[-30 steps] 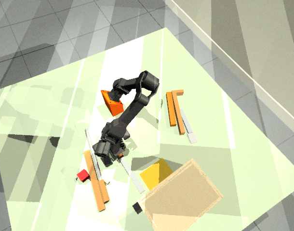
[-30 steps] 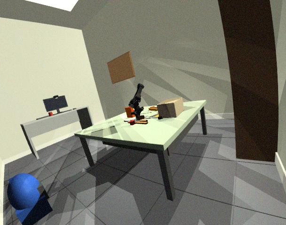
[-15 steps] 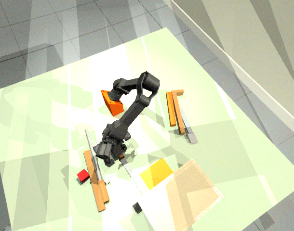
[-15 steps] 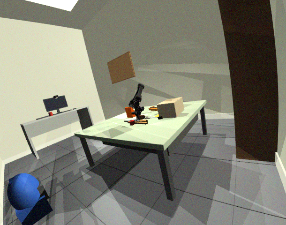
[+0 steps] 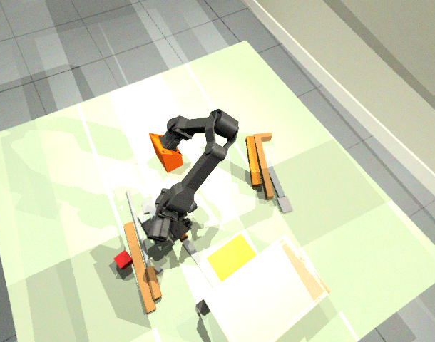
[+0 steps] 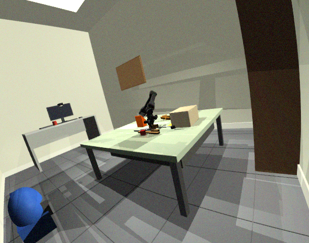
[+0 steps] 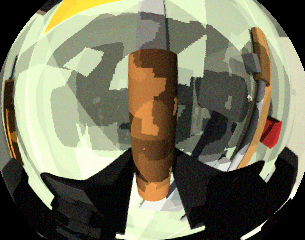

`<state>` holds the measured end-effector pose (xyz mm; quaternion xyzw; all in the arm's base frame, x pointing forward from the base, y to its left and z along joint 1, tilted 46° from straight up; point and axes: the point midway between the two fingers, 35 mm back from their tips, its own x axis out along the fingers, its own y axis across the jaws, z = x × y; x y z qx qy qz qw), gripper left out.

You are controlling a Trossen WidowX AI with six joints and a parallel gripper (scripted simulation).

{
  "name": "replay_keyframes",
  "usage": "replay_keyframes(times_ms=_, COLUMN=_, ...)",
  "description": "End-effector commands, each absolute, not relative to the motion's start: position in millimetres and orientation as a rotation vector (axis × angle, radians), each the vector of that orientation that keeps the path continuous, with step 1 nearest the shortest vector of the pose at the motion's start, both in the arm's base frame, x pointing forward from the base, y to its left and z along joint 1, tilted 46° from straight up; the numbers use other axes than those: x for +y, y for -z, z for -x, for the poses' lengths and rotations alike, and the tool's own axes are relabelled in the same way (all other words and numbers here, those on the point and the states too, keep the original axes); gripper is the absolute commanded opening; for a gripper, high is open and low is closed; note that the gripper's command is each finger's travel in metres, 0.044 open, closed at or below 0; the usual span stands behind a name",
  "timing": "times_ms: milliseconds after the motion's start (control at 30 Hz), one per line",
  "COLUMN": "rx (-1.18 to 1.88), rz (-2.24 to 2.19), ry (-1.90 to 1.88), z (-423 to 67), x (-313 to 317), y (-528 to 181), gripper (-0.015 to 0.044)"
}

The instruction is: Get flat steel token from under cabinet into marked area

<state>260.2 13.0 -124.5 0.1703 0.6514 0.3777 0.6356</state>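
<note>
Token-wise, I cannot spot the steel piece in any view; the cabinet fills the lower right of the top frame, washed out by glare, and shows as a tan box in the exterior view. Just up and left of it lies the yellow marked area, which also appears at the upper left of the wrist frame.

My gripper sits low over the table, left of the yellow patch, and its fingers pinch a brown wooden handle that runs up the middle of the wrist view. A pale flat blade extends from under the gripper toward the lower right, ending near the marked area; I cannot tell whether it joins the handle.

Left of the gripper lie a long orange stick, a thin grey rod and a small red cube. An orange wedge block stands at the arm's base. More orange and grey sticks lie in the right-centre of the top frame.
</note>
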Motion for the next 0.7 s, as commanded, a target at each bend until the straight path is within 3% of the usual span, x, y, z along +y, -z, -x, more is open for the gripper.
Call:
replay_keyframes(times_ms=0, rx=1.489, rz=-0.383, ry=-0.865, z=-267.3, x=14.7, y=124.0, gripper=0.0)
replay_keyframes(times_ms=667, rx=1.485, rz=-0.379, ry=-0.87, z=-292.9, x=22.3, y=120.9, gripper=0.0)
